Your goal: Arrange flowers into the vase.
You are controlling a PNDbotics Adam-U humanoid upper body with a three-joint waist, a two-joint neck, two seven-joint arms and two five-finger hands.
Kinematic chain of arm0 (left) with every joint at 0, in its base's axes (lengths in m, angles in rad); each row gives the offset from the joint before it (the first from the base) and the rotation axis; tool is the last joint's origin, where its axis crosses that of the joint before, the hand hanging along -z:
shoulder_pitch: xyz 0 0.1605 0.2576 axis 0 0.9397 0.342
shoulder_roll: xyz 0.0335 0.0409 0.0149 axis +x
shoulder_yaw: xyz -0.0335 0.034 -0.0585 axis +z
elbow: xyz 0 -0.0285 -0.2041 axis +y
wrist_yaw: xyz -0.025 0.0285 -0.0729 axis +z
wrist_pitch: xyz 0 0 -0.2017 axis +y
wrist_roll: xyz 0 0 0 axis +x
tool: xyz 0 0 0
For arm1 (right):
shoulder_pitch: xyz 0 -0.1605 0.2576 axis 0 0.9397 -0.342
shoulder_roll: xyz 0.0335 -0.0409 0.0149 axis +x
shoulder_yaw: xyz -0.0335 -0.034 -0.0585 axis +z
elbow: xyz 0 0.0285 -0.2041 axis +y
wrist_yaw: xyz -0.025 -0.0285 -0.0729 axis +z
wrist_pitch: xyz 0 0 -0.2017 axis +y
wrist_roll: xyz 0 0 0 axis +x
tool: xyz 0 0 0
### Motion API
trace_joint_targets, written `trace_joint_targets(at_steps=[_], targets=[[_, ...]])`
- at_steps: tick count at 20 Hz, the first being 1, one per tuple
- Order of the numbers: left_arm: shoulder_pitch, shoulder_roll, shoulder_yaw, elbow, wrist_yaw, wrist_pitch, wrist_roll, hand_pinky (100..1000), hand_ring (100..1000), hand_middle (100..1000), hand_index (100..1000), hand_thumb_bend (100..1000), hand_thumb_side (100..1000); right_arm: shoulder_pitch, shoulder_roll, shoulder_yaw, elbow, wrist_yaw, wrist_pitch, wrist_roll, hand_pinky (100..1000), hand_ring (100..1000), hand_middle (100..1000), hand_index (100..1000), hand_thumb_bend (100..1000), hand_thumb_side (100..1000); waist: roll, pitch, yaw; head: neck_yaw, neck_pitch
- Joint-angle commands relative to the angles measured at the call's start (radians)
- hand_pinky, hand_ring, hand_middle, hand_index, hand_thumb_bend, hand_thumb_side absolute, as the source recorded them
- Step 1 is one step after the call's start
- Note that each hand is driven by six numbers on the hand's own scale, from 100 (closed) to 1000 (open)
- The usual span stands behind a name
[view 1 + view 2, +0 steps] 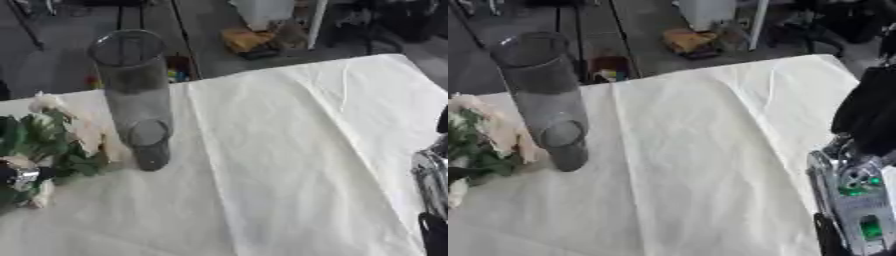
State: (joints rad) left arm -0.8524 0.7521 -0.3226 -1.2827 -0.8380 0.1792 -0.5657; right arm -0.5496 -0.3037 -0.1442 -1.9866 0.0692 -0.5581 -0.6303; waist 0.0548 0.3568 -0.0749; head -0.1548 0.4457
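**Ana:** Robot hand on the left (19, 176) sits low at the left edge of the frame, buried in the flowers (52, 140); only a black and silver bit shows among the leaves, so whether it grips the stems or lies slack, I cannot tell.

**Ben:** And the right side?

**Ana:** Right arm (852, 195) runs up the right edge, silver casing with green lights, black above it. The robot hand itself is partly in view there.

**Ben:** Where's the vase?

**Ana:** Clear glass vase (133, 90) stands upright, upper left of the frame, its base just beside the blooms and near the tabletop's far edge. Pale flowers and green leaves lie to its left, touching or almost touching the glass.

**Ben:** Room to move?

**Ana:** Plenty. The cream cloth (289, 165) spreads wide and bare across the middle and right of the tabletop (710, 200), creased down the centre. Its far edge slants across the top of the frame, floor beyond it with a yellow object (245, 39) and furniture legs.
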Motion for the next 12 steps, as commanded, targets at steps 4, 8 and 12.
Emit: trace_joint_targets(at_steps=[4, 8, 12], targets=[[-0.015, -0.004, -0.004, 0.020, -0.013, -0.026, -0.006, 949, 937, 990, 1000, 731, 834, -0.015, -0.012, 0.004, -0.013, -0.005, -0.007, -0.008, 706, 808, 776, 856, 100, 803, 0.004, -0.016, -0.001, 0.005, -0.009], [-0.016, -0.017, -0.011, 0.039, -0.029, -0.047, -0.032, 941, 934, 978, 1000, 749, 828, -0.017, -0.011, 0.004, -0.013, -0.007, -0.007, -0.009, 707, 808, 775, 856, 100, 797, 0.006, -0.013, -0.006, 0.008, -0.012], [-0.018, -0.027, -0.015, 0.048, -0.049, -0.057, -0.058, 861, 883, 918, 1000, 749, 817, -0.017, -0.011, 0.004, -0.013, -0.007, -0.006, -0.010, 708, 809, 775, 856, 100, 793, 0.007, -0.012, -0.008, 0.013, -0.004]])
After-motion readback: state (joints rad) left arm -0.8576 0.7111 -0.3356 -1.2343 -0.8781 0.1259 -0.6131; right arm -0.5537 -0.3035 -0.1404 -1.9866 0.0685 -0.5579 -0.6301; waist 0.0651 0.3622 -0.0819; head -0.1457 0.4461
